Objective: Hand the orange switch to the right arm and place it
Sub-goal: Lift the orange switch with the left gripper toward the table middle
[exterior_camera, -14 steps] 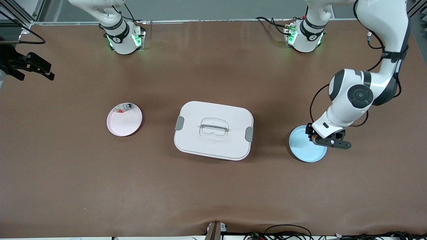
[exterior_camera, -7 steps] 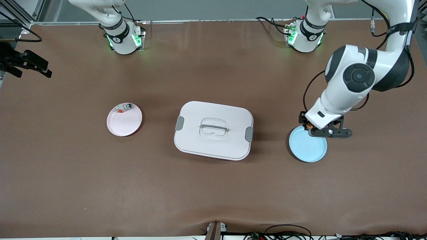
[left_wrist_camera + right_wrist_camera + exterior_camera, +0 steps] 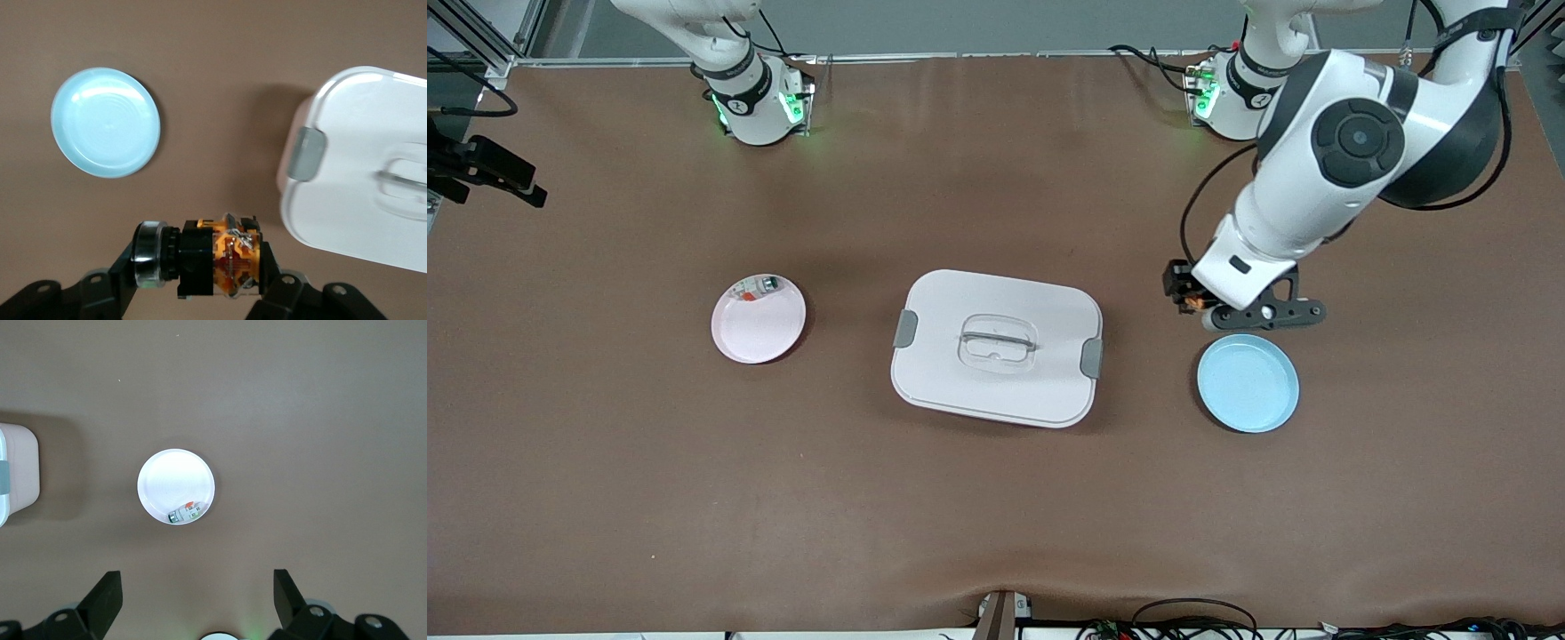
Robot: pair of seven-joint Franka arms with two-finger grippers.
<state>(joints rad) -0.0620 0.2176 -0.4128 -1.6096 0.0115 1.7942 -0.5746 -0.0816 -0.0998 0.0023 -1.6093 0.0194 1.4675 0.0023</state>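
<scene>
The orange switch [image 3: 1193, 305], a small black block with an orange face and a dark cylindrical end, is clamped in my left gripper [image 3: 1197, 304]. The left gripper hangs in the air over bare table between the white box [image 3: 996, 347] and the blue plate [image 3: 1247, 383]. In the left wrist view the switch [image 3: 230, 257] lies crosswise between the fingers of the left gripper [image 3: 199, 267], with the empty blue plate [image 3: 105, 122] below. My right gripper [image 3: 195, 577] is open and empty, high over the table at the right arm's end [image 3: 489, 169].
The white lidded box [image 3: 360, 167] with grey latches sits mid-table. A pink plate [image 3: 760, 329] toward the right arm's end holds a small whitish-green part [image 3: 758, 286]. The plate [image 3: 175, 480] and that part [image 3: 185, 514] also show in the right wrist view.
My left gripper has risen off the blue plate with the switch in it and moved toward the white box. My right gripper has drifted slightly toward the table's edge.
</scene>
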